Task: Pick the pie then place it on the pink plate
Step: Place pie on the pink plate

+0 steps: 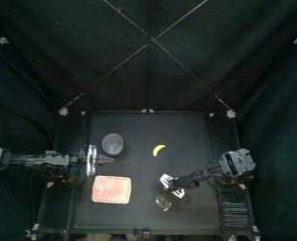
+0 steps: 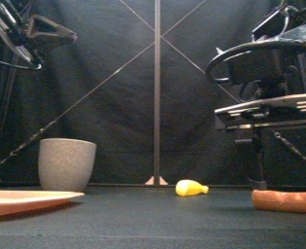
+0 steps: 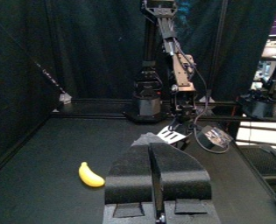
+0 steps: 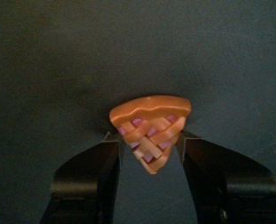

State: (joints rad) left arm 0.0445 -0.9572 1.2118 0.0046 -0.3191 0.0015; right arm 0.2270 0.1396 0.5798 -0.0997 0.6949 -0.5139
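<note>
The pie (image 4: 151,128), an orange wedge with a pink lattice top, lies on the black table at the front right (image 2: 285,199). My right gripper (image 4: 152,147) is low over it, open, one jaw on each side of the wedge's narrow end with only small gaps. The pink plate (image 1: 110,188) lies flat at the front left (image 2: 25,200), well apart from the pie. My left gripper (image 3: 161,175) is shut and holds nothing; it hangs at the table's left side (image 1: 90,162), just behind the plate.
A tall grey speckled cup (image 1: 113,143) stands behind the plate (image 2: 67,162). A yellow toy banana (image 1: 159,150) lies mid-table (image 2: 190,188), between the cup and the right arm, and shows in the left wrist view (image 3: 92,175).
</note>
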